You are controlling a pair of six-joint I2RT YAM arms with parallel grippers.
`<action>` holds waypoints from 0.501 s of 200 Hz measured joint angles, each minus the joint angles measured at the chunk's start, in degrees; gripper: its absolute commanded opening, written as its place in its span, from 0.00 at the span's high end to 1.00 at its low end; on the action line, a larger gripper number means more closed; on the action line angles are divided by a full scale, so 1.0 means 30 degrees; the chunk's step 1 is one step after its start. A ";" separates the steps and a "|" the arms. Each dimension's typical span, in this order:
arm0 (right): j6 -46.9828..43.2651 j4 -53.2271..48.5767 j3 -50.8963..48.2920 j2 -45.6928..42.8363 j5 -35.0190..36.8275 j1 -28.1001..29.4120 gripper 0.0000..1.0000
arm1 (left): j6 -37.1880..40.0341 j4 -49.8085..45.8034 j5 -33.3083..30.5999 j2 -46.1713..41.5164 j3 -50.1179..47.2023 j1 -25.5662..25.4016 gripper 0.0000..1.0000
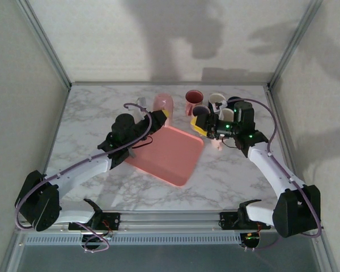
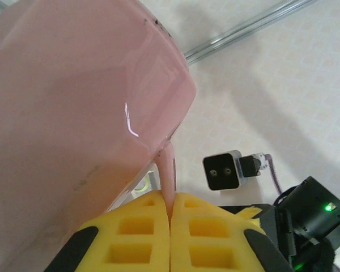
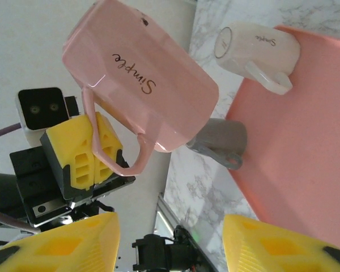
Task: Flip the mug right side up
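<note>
Top camera: I see the pink mug (image 1: 163, 103) near the table's (image 1: 85, 124) far edge, just beyond the tray's (image 1: 167, 156) far corner, its long axis tipped well over and no opening showing on top.

Left wrist: the left gripper (image 2: 170, 207) is clamped on the mug's handle (image 2: 168, 167).

Right wrist: the mug slants, lower end toward the table. The right gripper (image 3: 170, 241) stands apart, clear of it.

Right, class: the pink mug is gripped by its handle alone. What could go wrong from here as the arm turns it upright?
1. The left gripper pinches only the thin handle of the pink mug, so the mug may swing or slip as it turns.
2. The grey mug and the white mug sit on the table well below; a falling mug might knock them.
3. The open right gripper hovers near and could get bumped.
</note>
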 measured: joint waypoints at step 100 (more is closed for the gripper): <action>1.0404 1.0069 -0.1836 0.1428 0.3614 0.1865 0.44 | -0.0816 0.2849 0.0087 0.1275 0.1158 -0.0189 1.00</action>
